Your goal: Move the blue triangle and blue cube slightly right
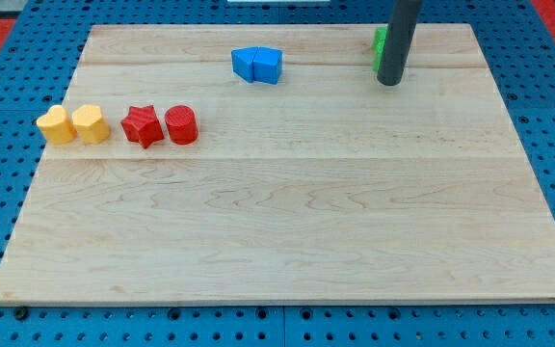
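The blue cube (247,64) and the blue triangle (268,66) sit touching side by side near the view's top, a little left of centre, the cube on the right. My tip (389,81) rests on the wooden board (287,212) well to the right of them, with a wide gap between. A green block (379,46) stands right behind the rod and is mostly hidden by it.
At the view's left sit two yellow blocks (56,124) (91,123), then a red star (143,125) and a red cylinder (180,124), in one row. A blue pegboard surrounds the board.
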Robot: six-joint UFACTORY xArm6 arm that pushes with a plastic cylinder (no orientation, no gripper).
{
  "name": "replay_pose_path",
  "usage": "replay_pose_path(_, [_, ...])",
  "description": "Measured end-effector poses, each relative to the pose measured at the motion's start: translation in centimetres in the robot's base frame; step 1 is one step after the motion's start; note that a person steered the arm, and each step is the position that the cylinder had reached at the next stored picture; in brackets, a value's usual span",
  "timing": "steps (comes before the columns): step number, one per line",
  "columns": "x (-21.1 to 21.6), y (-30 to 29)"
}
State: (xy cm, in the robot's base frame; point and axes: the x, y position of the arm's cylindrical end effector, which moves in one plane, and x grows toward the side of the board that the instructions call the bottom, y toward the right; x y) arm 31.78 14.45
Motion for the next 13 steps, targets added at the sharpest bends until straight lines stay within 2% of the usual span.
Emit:
replay_pose_path(3, [1.2, -1.4])
replay_pose_path(4, [1.3, -4.0])
replay_pose_path(7, [1.4, -25.1])
replay_pose_path(8, [-0.4, -27.2])
replay_pose_path(10, [-5.1, -25.9])
replay_pose_path(13, [-4.3, -18.3])
